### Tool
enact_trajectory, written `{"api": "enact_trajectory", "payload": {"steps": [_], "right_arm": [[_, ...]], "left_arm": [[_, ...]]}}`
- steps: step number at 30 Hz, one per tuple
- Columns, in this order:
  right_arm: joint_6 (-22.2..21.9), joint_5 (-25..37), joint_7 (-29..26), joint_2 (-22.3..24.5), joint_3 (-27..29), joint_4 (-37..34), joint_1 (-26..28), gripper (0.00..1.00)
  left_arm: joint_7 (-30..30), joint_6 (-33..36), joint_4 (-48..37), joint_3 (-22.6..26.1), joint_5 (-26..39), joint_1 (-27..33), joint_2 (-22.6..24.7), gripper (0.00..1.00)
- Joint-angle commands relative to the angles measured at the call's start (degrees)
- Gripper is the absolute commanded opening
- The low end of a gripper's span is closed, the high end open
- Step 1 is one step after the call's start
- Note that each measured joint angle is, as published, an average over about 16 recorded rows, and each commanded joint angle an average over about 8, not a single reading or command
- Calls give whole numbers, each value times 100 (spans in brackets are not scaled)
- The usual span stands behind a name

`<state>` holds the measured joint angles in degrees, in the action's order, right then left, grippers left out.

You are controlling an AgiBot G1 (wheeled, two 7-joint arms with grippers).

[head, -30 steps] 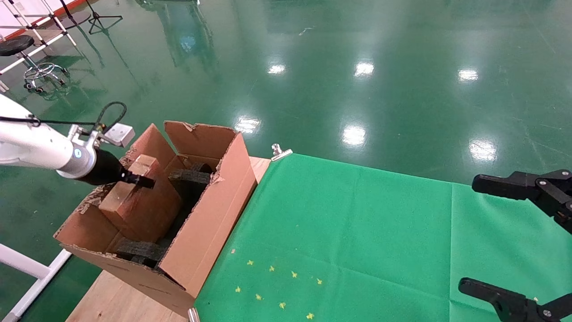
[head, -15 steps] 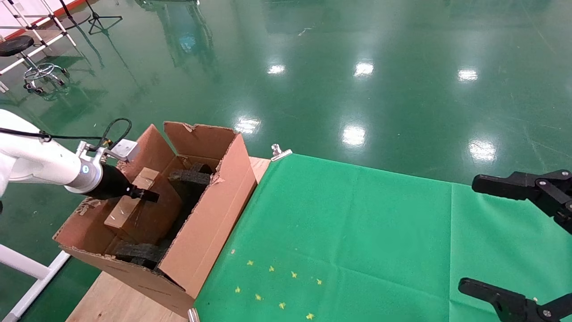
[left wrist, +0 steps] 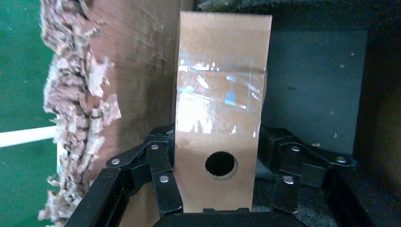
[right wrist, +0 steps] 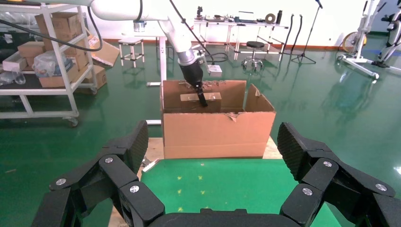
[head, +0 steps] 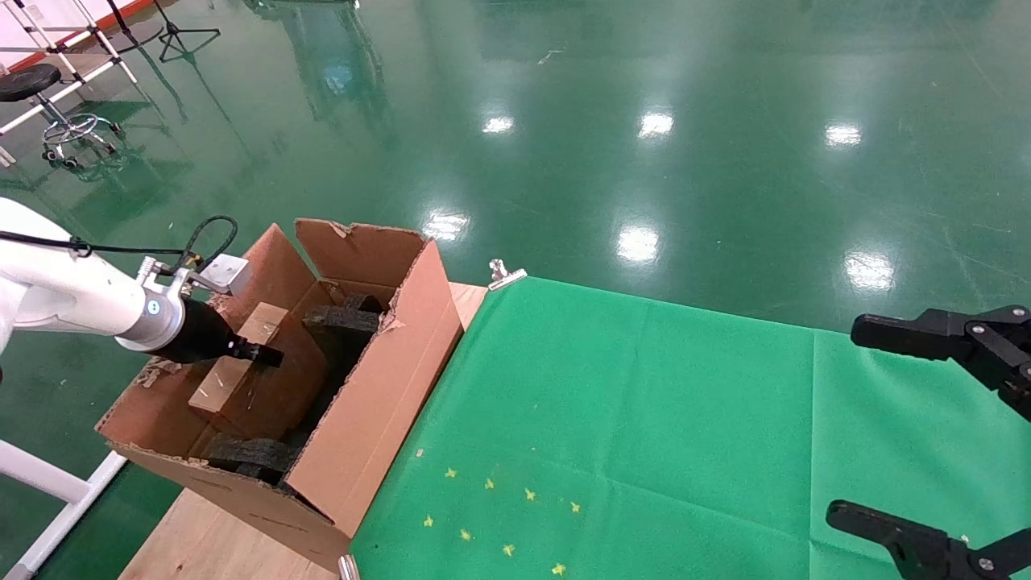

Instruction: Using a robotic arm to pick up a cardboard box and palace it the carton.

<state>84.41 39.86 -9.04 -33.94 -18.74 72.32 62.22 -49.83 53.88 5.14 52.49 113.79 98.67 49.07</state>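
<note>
1. glossy green floor [head: 644, 97] filled the background, and a stool [head: 48, 105] stood at about 10 o'clock in the head view.
2. green cloth [head: 644, 419] covered most of the wooden table [head: 217, 548], held at its far corner by a metal clip [head: 503, 272]; small yellow marks [head: 499, 515] dotted the cloth toward 6 o'clock.
3. the carton [head: 378, 403] sat at the table's left end, at about 8 o'clock in the head view, its torn flaps upright.
4. black foam [head: 342, 318] lay inside the carton at the far end, and more of it showed at the near end.
5. the box [head: 266, 387] stood inside the carton, leaning along its left flap, with its taped narrow face and round hole turned toward the left wrist camera.
6. the left arm [head: 72, 290] reached over the left flap, and the left gripper [left wrist: 215, 177] was opening its linked fingers [left wrist: 161, 165] on both sides of the box [left wrist: 222, 94], letting go of it near the hole.
7. the right gripper [right wrist: 213, 189] hung over the cloth at about 4 o'clock in the head view, well apart from the carton [right wrist: 215, 127], with its fingers spread wide and nothing between them.
</note>
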Motion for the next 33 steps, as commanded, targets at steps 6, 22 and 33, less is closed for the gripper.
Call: {"api": "enact_trajectory", "payload": {"steps": [6,22,33], "right_arm": [[0,0,0,0,0,0,0,100],[0,-1,1,0,-1,-1,1,100],[-2,-3,2,1,-2,-2,0,100]], "left_arm": [[-13,44,15,6,19,3,-13,100],[139,-57,706,-8,12,309,-173,100],[523,664,2303,-321,-660,164,-691,100]]}}
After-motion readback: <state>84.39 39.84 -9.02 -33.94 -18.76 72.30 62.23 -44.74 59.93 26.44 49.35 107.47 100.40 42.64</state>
